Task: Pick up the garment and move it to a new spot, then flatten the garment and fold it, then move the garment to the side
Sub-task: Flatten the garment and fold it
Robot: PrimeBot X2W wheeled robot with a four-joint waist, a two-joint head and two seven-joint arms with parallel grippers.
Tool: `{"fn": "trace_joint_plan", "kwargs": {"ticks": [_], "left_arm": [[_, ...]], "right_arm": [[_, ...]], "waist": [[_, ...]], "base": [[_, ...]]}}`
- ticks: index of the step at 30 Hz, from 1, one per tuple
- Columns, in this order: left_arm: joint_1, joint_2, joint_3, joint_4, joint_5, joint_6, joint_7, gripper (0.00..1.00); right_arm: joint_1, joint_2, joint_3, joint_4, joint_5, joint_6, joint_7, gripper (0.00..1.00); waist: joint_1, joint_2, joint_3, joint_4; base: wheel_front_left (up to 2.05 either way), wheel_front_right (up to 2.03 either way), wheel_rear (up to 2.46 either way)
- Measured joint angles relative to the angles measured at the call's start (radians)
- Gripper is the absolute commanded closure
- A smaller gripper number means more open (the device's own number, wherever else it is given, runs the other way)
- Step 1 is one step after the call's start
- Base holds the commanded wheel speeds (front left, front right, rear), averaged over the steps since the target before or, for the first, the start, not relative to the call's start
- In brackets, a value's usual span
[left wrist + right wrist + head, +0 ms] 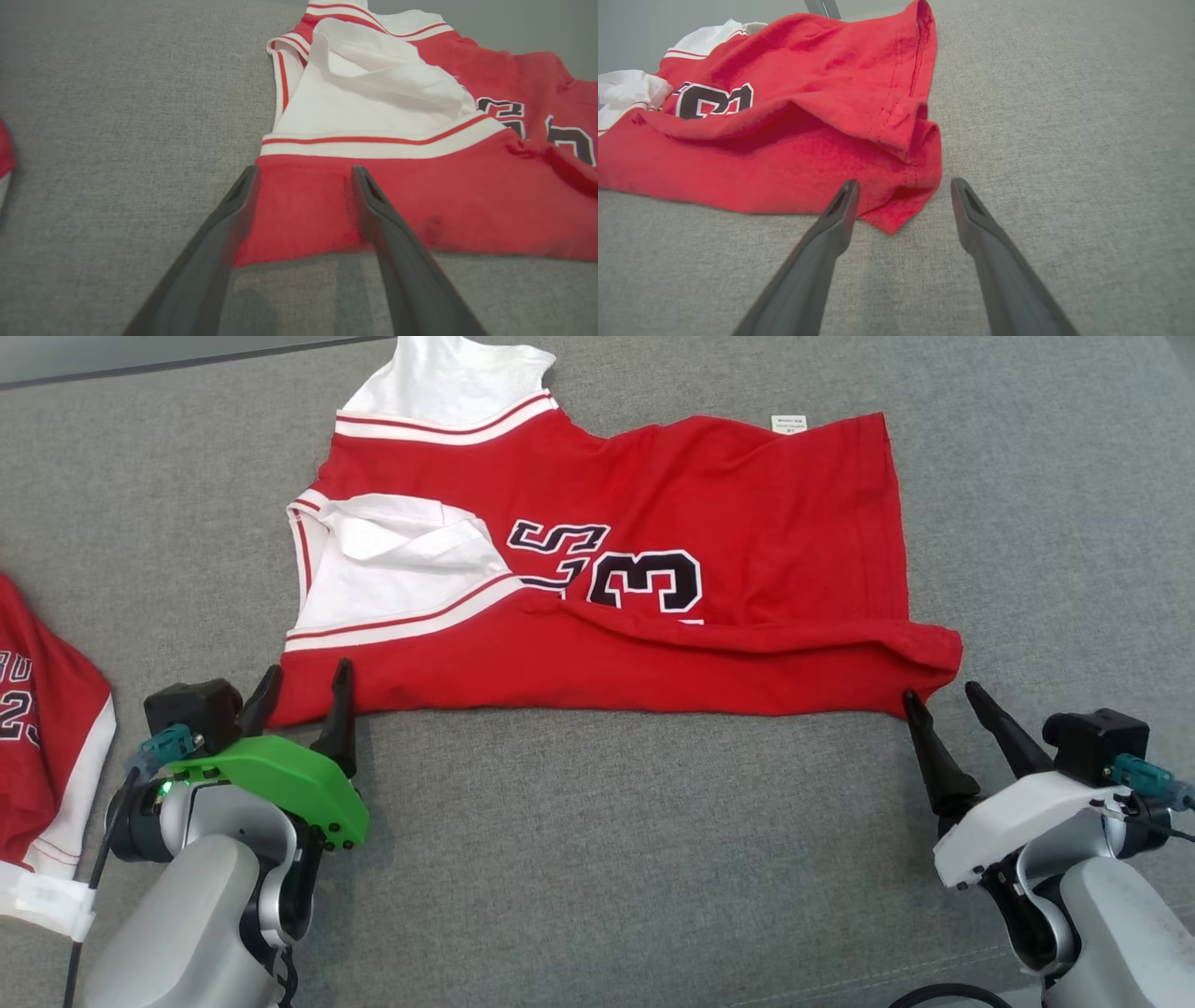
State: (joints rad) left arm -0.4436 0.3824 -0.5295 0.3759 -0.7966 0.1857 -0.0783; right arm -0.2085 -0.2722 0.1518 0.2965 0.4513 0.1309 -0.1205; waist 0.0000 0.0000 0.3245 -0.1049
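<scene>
Grey woven fabric across the bench. Red basketball jersey spread on it, near edge doubled over into a long fold, black-and-white "3" showing above that fold, white lining turned out at the armhole end. Left tool at the jersey's near corner on the armhole end, fingers spread apart, tips over the red edge below the white band, gripping nothing. Right tool at the jersey's other near corner, fingers likewise apart, the folded corner of cloth lying just between and ahead of the tips, unpinched. Second red jersey well apart from the first, beyond the armhole end.
</scene>
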Motion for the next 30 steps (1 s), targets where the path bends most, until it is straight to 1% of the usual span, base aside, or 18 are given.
{"fn": "trace_joint_plan", "kwargs": {"ticks": [6,10,18,19,20,21,22,23,24,25,26,30], "left_arm": [[-0.003,-0.001,-0.015,0.042,0.0,0.008,0.037,0.0],[-0.025,-0.013,-0.021,0.066,0.0,0.012,0.05,0.0],[-0.03,-0.016,-0.024,0.077,-0.014,0.016,0.087,0.0],[-0.03,-0.016,-0.024,0.077,-0.02,0.013,0.091,0.55],[-0.031,-0.016,-0.023,0.078,-0.023,0.008,0.092,0.84],[-0.033,-0.017,-0.024,0.078,-0.028,0.005,0.095,1.0],[-0.037,-0.021,-0.028,0.08,-0.032,-0.007,0.105,1.0],[-0.039,-0.024,-0.03,0.081,-0.037,-0.013,0.109,1.0],[-0.04,-0.026,-0.029,0.082,-0.042,-0.022,0.112,1.0],[-0.041,-0.03,-0.027,0.084,-0.054,-0.029,0.114,1.0],[-0.042,-0.034,-0.023,0.085,-0.068,-0.034,0.117,1.0],[-0.053,-0.032,-0.019,0.088,-0.08,-0.051,0.13,1.0]], "right_arm": [[-0.059,0.0,0.025,0.058,0.028,0.0,0.066,0.0],[-0.09,0.006,0.035,0.095,0.035,0.0,0.104,0.0],[-0.105,0.0,0.072,0.103,0.06,0.0,0.16,0.0],[-0.105,-0.001,0.073,0.104,0.072,0.0,0.171,0.0],[-0.106,-0.002,0.075,0.104,0.078,0.0,0.176,0.0],[-0.108,-0.003,0.08,0.104,0.085,0.0,0.186,0.0],[-0.113,-0.008,0.093,0.101,0.103,0.0,0.205,0.0],[-0.116,-0.012,0.102,0.099,0.111,0.0,0.214,0.41],[-0.12,-0.021,0.117,0.094,0.116,0.0,0.221,0.71],[-0.123,-0.026,0.126,0.089,0.123,0.0,0.225,0.9],[-0.125,-0.033,0.134,0.085,0.131,0.0,0.225,1.0],[-0.133,-0.085,0.189,0.063,0.169,0.001,0.245,1.0]], "waist": [[0.0,0.0,-0.001,0.001],[0.0,0.0,0.0,0.011],[0.0,0.0,-0.004,0.022],[0.0,0.0,-0.004,0.023],[0.0,0.0,-0.004,0.023],[0.0,0.0,-0.005,0.024],[0.0,0.0,-0.005,0.023],[0.0,0.0,-0.004,0.022],[0.0,0.0,-0.003,0.021],[0.0,0.0,-0.002,0.02],[0.0,0.0,-0.001,0.019],[0.0,0.0,0.002,0.017]], "base": [[0.0,0.0,0.0],[0.0,0.0,0.0],[0.0,0.0,0.0],[0.0,0.0,0.0],[0.0,0.0,0.0],[0.0,0.0,0.0],[0.0,0.0,0.0],[0.0,0.0,0.0],[0.0,0.0,0.0],[0.0,0.0,0.0],[0.0,0.0,0.0],[0.0,0.0,0.0]]}}
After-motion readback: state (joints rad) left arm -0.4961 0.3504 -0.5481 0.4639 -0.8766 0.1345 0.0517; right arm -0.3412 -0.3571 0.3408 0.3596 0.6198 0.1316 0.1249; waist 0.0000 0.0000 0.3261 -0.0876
